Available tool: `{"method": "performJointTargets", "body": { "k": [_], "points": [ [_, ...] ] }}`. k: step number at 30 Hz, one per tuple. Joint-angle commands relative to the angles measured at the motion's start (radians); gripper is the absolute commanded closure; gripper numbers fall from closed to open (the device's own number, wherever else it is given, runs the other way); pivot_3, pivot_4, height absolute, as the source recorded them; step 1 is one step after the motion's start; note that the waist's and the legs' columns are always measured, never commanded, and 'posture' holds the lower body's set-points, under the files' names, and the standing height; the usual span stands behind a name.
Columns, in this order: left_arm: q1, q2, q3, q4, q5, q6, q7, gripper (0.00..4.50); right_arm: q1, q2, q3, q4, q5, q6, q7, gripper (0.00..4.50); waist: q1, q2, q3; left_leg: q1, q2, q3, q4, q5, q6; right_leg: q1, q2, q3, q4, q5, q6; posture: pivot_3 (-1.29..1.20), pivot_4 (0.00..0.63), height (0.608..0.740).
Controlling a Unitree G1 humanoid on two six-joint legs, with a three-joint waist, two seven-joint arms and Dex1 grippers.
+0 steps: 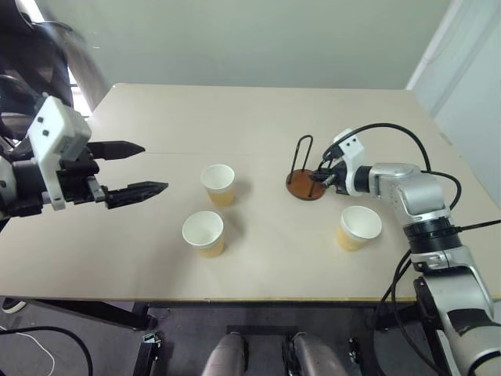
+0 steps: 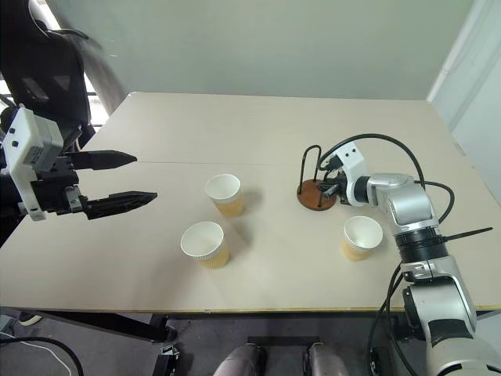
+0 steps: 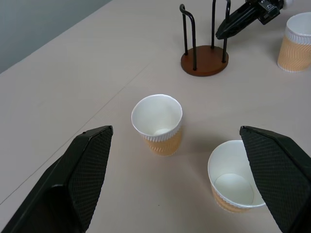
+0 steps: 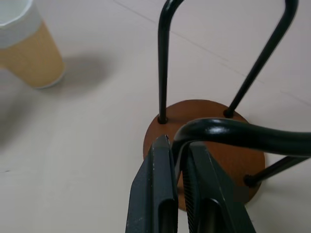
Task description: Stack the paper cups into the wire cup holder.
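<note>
Pinching a thin black wire loop of the holder [image 1: 305,178], seemingly, the right gripper [image 4: 179,160] sits clenched; left gripper [image 1: 145,168] released. Ribbed tan cups [image 1: 218,185] at nine o'clock on matte surface [image 1: 235,117].

Three small tapered tan-yellow paper cups with white insides stand on the table: one [image 1: 218,185], another [image 1: 203,233], a third [image 1: 358,227]. There is one wire cup holder [image 1: 304,186], a reddish-brown disc base carrying two upright black wire loops.

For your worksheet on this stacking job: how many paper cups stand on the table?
3. One cup sits mid-table, a second nearer the front edge beside it, and a third by the right arm, in front of the wire holder. None looks hidden.
</note>
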Motion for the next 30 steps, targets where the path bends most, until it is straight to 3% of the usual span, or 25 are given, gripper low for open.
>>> {"method": "performJointTargets", "body": {
  "k": [1, 6, 11, 16, 19, 30],
  "points": [
    [0.002, 0.026, 0.048, -0.015, -0.016, 0.012, -0.023, 0.00, 0.007, -0.063, 0.035, -0.107, 0.028, -0.037, 0.130, 4.47, 0.001, 0.000, 0.000, 0.000, 0.000, 0.000, 0.000, 0.000, 0.000, 0.000, 0.000, 0.000, 0.000, 0.000, 0.000, 0.00, 0.150, 0.740],
    [0.004, 0.033, 0.049, -0.007, -0.009, 0.010, -0.033, 0.00, 0.017, -0.129, 0.051, -0.244, 0.099, -0.022, 0.286, 4.47, 0.000, 0.000, 0.000, -0.001, 0.000, 0.000, 0.000, 0.000, -0.001, 0.000, 0.000, 0.000, -0.001, 0.000, 0.000, 0.00, 0.150, 0.740],
    [-0.011, 0.034, 0.021, 0.004, -0.006, 0.003, -0.044, 0.00, 0.122, -0.219, 0.124, -0.517, 0.171, -0.002, 0.418, 4.47, 0.000, -0.004, -0.002, 0.000, 0.002, 0.000, 0.000, -0.001, -0.001, 0.001, 0.002, 0.000, 0.000, -0.002, -0.002, 0.00, 0.150, 0.740],
    [-0.026, 0.034, -0.002, 0.007, -0.004, 0.001, -0.053, 0.00, 0.189, -0.246, 0.174, -0.604, 0.149, -0.031, 0.414, 4.47, -0.002, -0.004, -0.002, 0.000, 0.004, 0.001, 0.003, -0.001, -0.001, 0.001, 0.004, 0.000, 0.000, -0.002, -0.002, 0.00, 0.150, 0.740],
    [-0.044, 0.033, -0.016, 0.011, -0.004, 0.003, -0.053, 0.00, 0.195, -0.227, 0.199, -0.598, 0.125, -0.038, 0.375, 4.47, -0.003, -0.004, -0.002, 0.000, 0.005, 0.001, 0.006, 0.001, -0.001, 0.002, 0.005, 0.000, 0.000, -0.007, -0.011, 0.00, 0.150, 0.740],
    [-0.059, 0.039, -0.027, 0.020, 0.018, -0.011, -0.049, 0.00, 0.204, -0.169, 0.246, -0.572, 0.042, -0.083, 0.284, 4.47, -0.004, -0.004, -0.002, 0.000, 0.006, 0.000, 0.007, 0.003, 0.000, 0.002, 0.007, 0.001, 0.000, -0.005, -0.013, 0.00, 0.150, 0.740]
  ]
}}
